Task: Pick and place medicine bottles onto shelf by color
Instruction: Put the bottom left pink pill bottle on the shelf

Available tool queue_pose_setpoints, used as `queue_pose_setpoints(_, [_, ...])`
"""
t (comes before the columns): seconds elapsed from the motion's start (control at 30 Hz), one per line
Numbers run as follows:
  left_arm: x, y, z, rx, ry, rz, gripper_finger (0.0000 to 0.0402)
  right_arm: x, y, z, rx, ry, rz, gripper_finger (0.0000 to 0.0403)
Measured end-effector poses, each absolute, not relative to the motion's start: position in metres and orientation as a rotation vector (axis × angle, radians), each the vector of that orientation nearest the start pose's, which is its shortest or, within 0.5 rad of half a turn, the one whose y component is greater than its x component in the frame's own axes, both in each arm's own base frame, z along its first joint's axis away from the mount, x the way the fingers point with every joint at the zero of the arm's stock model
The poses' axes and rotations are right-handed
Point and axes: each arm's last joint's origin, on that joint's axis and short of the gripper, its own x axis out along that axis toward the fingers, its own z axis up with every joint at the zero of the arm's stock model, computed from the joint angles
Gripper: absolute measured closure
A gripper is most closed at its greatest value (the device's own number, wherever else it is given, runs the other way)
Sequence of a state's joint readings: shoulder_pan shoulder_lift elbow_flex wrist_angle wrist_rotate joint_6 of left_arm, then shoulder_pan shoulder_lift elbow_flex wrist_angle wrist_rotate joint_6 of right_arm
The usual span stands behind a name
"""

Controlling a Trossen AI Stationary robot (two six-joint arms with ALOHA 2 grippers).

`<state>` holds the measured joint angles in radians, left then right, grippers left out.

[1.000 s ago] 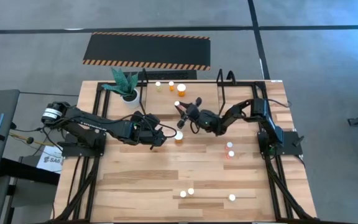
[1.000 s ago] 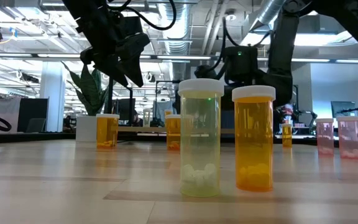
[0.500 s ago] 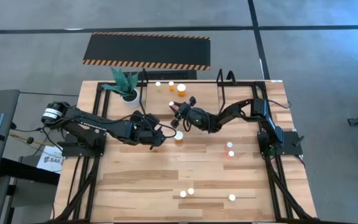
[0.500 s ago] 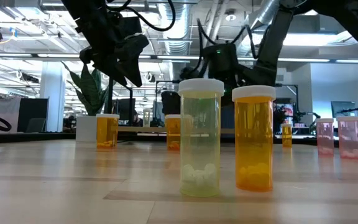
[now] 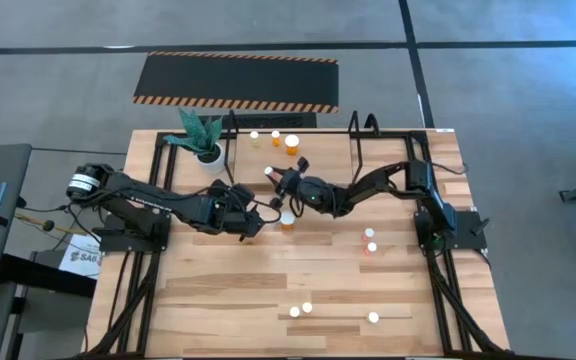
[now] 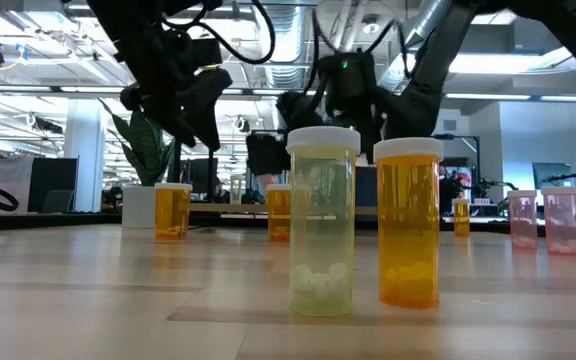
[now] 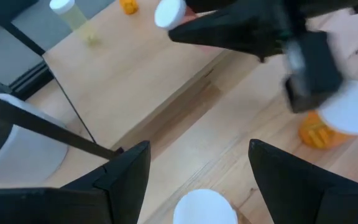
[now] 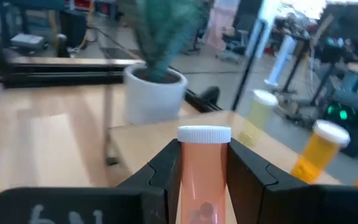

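My right gripper (image 5: 277, 179) is shut on a red-pink medicine bottle with a white cap (image 8: 204, 168), held above the table just in front of the wooden shelf (image 5: 318, 150). Three bottles stand on the shelf: one yellow (image 5: 254, 136) (image 5: 275, 136) and two orange (image 5: 292, 143). My left gripper (image 5: 266, 208) is open, left of an orange bottle (image 5: 288, 219) that stands on the table. In the left wrist view its fingers stand on either side of a white cap (image 7: 204, 208) without touching it. My right gripper pinches the pink bottle's body (image 8: 204, 186) between its two fingers, one on each side, below the white cap (image 8: 204, 134). The fingers reach from the table's right side. The bottle is lifted clear, its cap end showing past the fingers.
A green plant in a white pot (image 5: 204, 140) stands at the shelf's left end. Two pink bottles (image 5: 369, 240) stand on the right of the table. Three more bottles (image 5: 307, 308) stand near the near edge. Black hoop uprights (image 5: 360, 125) frame the shelf.
My right gripper has carried the pink bottle toward the table's left edge, along the front of the shelf, and stays shut on it. The bottle stays clear of the table.
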<state>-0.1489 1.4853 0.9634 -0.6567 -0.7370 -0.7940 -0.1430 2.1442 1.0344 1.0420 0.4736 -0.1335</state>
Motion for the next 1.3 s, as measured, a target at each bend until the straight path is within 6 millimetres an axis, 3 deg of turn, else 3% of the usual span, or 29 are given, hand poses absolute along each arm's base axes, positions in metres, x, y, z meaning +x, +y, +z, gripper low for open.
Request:
queue_pose_setpoints(0.13, [0.276,-0.03,0.215,-0.145,0.771,0.832,0.0143,0.402,-0.052,0.15,-0.252,0.103,-0.633,0.028])
queue_pose_setpoints(0.33, [0.293,-0.043,0.226,-0.094,0.661,0.656,0.0143,0.365,-0.03,0.197,-0.337,0.071,-0.703,0.028])
queue_pose_setpoints(0.53, [0.307,-0.047,0.238,-0.101,0.532,0.538,0.0143,0.315,-0.02,0.239,-0.162,0.027,-0.673,0.028])
queue_pose_setpoints(0.63, [0.311,-0.048,0.244,-0.134,0.458,0.528,0.0143,0.291,-0.01,0.255,-0.015,0.024,-0.549,0.028])
queue_pose_setpoints(0.73, [0.316,-0.05,0.253,-0.126,0.369,0.51,0.0143,0.272,0.004,0.263,0.081,-0.006,-0.355,0.0279])
queue_pose_setpoints(0.87, [0.327,-0.062,0.26,-0.045,0.25,0.435,0.0143,0.256,0.028,0.275,0.082,-0.125,-0.146,0.0279])
queue_pose_setpoints(1.1, [0.343,-0.088,0.265,0.09,0.038,0.306,0.0143,0.249,0.058,0.286,-0.006,-0.263,-0.032,0.028])
queue_pose_setpoints(1.3, [0.343,-0.099,0.274,0.132,-0.074,0.213,0.0143,0.245,0.068,0.289,-0.029,-0.304,0.007,0.028])
